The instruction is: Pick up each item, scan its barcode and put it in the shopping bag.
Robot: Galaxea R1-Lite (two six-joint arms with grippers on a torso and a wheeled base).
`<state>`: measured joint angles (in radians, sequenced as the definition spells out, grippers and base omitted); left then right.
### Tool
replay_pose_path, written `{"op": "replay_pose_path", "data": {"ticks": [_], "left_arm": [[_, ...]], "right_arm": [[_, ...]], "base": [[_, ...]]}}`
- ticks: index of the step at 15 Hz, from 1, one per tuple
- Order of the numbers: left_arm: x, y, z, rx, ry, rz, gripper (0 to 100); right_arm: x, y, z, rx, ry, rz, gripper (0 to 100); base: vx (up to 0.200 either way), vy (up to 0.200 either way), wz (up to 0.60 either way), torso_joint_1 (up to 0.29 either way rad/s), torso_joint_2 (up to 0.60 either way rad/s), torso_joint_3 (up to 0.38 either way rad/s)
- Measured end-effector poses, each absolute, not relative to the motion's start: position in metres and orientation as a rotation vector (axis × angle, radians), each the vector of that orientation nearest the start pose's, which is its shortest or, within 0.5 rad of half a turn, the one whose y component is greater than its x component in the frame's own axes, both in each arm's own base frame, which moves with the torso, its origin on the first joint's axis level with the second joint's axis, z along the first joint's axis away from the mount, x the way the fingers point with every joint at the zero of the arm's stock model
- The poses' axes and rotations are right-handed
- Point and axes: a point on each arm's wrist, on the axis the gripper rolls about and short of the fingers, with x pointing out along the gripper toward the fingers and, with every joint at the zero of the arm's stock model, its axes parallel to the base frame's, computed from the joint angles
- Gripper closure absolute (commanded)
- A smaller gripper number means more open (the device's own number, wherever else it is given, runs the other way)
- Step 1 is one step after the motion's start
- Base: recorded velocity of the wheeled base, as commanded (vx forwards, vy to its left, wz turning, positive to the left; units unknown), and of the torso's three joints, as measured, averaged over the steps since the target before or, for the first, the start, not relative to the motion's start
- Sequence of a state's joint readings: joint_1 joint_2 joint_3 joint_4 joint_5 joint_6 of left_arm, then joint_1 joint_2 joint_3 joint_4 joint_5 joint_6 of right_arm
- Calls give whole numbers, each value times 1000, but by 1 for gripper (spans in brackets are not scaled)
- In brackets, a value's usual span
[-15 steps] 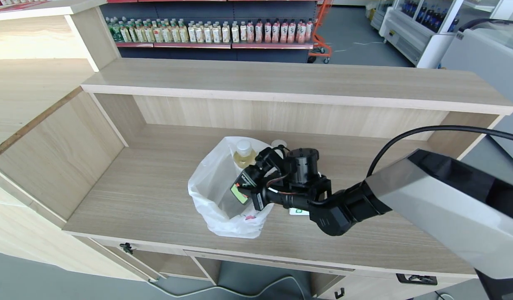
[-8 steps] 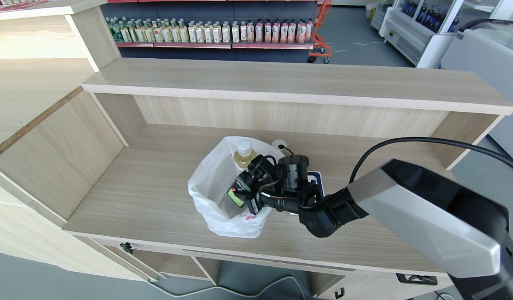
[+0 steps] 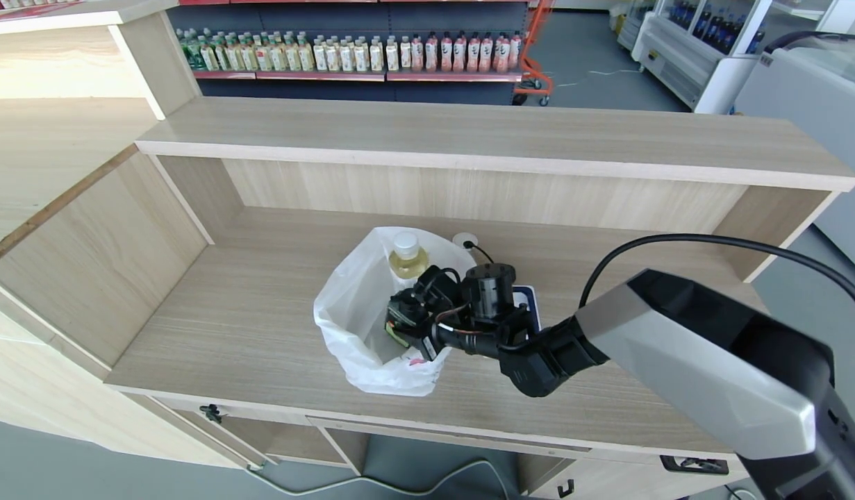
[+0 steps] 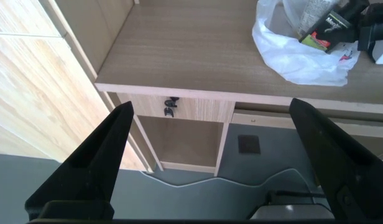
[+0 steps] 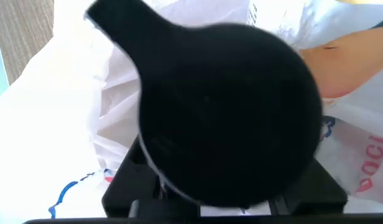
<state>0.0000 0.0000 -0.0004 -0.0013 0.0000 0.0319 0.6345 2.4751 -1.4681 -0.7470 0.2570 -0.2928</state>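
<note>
At shopping bag mouth, right fingers angled down, releasing pack.

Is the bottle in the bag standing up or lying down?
Standing up. The bottle sits inside the open shopping bag, cap on top.

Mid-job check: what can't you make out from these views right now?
Bag bottom: head view, hidden by its own wall and the right gripper.
Scanner: head view, mostly behind the right arm.
Packet barcode: left wrist view, too small.
Bag's inside: right wrist view, blocked by a blurred dark round shape.
</note>
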Motion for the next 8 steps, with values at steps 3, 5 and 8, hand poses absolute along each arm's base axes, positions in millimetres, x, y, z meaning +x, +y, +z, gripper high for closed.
{"op": "replay_pose_path", "data": {"ticks": [3, 5, 8], "left_arm": [[-23, 0, 76, 32, -2, 0, 0], [-23, 0, 76, 32, -2, 0, 0], [-23, 0, 76, 32, -2, 0, 0]], "right_arm": [[393, 296, 55, -316, 126, 918, 0], [393, 297, 65, -278, 117, 917, 0], [388, 297, 93, -143, 119, 910, 0]], "base": [[0, 0, 0, 0, 0, 0], [0, 0, 0, 0, 0, 0], [0, 0, 0, 0, 0, 0]]}}
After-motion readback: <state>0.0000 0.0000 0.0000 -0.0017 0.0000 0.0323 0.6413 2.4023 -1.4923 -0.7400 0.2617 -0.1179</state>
